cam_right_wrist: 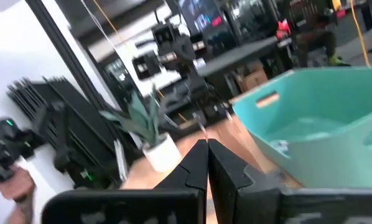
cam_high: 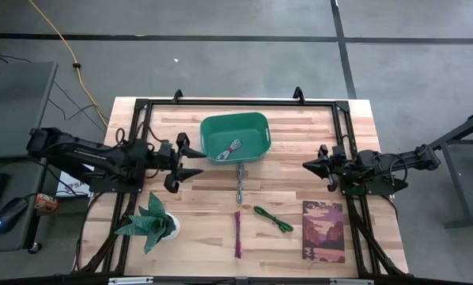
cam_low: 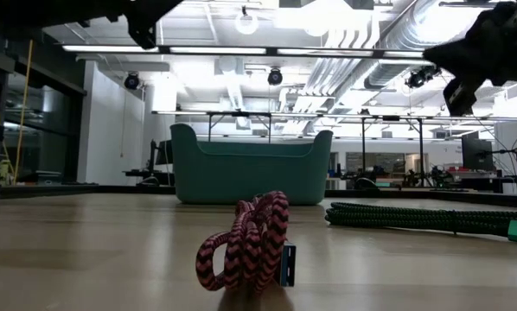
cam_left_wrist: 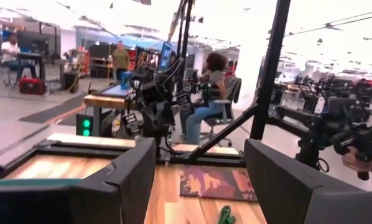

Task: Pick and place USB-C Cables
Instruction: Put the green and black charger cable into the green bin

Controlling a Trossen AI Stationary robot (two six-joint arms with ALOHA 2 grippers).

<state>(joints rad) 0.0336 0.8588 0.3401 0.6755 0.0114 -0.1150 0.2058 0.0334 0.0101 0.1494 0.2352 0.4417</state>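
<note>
A white-and-red cable (cam_high: pixel 233 149) lies inside the green bin (cam_high: pixel 256 127). A grey cable (cam_high: pixel 240 183) stretches on the table just below the bin. A maroon cable (cam_high: pixel 237 232) lies near the near edge and fills the low view's middle (cam_low: pixel 250 243). A green cable (cam_high: pixel 273 218) (cam_low: pixel 414 216) lies to its right. My left gripper (cam_high: pixel 193 159) hovers open left of the bin, fingers apart in its wrist view (cam_left_wrist: pixel 198 180). My right gripper (cam_high: pixel 308 165) hovers shut right of the bin, fingertips together (cam_right_wrist: pixel 207 152). Neither touches anything.
A potted plant (cam_high: pixel 151 223) stands near the table's near left. A picture book (cam_high: pixel 323 230) lies near the near right. A black frame (cam_high: pixel 236 101) borders the table's far edge. People sit in the room beyond the table.
</note>
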